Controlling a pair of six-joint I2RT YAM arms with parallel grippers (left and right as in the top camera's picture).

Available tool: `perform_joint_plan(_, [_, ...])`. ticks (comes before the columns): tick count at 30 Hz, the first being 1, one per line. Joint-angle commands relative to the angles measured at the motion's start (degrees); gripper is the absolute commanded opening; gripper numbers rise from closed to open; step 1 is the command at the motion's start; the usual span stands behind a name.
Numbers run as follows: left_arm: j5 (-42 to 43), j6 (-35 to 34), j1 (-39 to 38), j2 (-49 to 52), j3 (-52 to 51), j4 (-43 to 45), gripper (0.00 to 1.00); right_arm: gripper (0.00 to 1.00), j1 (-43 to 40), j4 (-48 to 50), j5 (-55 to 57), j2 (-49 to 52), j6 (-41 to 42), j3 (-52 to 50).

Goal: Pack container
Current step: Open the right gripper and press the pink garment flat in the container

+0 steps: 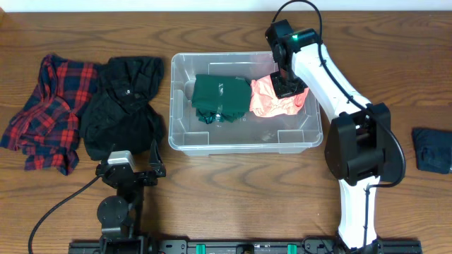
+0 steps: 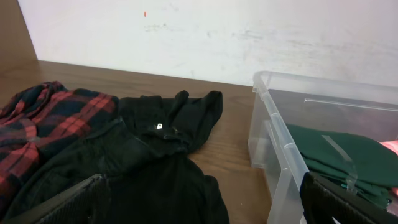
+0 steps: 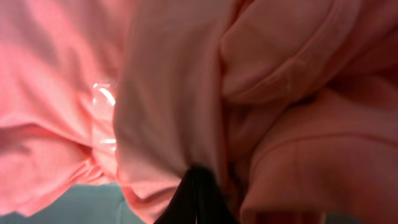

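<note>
The clear plastic container (image 1: 212,147) stands mid-table and holds a folded green garment (image 1: 220,99) on its left side and a pink garment (image 1: 268,104) on its right. My right gripper (image 1: 288,88) is down inside the container and shut on the pink garment. In the right wrist view the pink garment (image 3: 186,93) fills the frame around the closed fingers (image 3: 198,186). My left gripper (image 1: 131,164) is open and empty near the front left. In its wrist view (image 2: 202,202) it faces the garments left of the container.
A black garment (image 1: 123,106) and a red plaid shirt (image 1: 46,109) lie left of the container; both show in the left wrist view (image 2: 143,162) (image 2: 43,124). A dark navy cloth (image 1: 432,149) lies at the table's right edge.
</note>
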Motion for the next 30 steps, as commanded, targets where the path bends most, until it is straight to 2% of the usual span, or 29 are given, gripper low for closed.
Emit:
perform_joint_plan(1, [0.3,-0.7,0.2,-0.3,-0.9,-2.1,0.98,0.01,0.3,1.2,3.8,0.7,1.4,-0.4])
perform_joint_plan(7, [0.3,-0.7,0.2,-0.3,-0.9,-2.1,0.98,0.01,0.3,5.1,4.9,0.7,0.0,-1.7])
perform_joint_plan(14, [0.3,-0.7,0.2,-0.3,-0.9,-2.1,0.98,0.01,1.2,12.0,4.9,0.7,-10.0,-6.7])
perform_joint_plan(23, [0.3,-0.7,0.2,-0.3,-0.9,-2.1,0.98,0.01,1.6,16.0,5.5,-0.1,-11.4,-9.3])
perform_joint_plan(30, [0.3,-0.7,0.2,-0.3,-0.9,-2.1,0.98,0.02,1.6,15.5,6.8,-7.0,-12.3,-6.0])
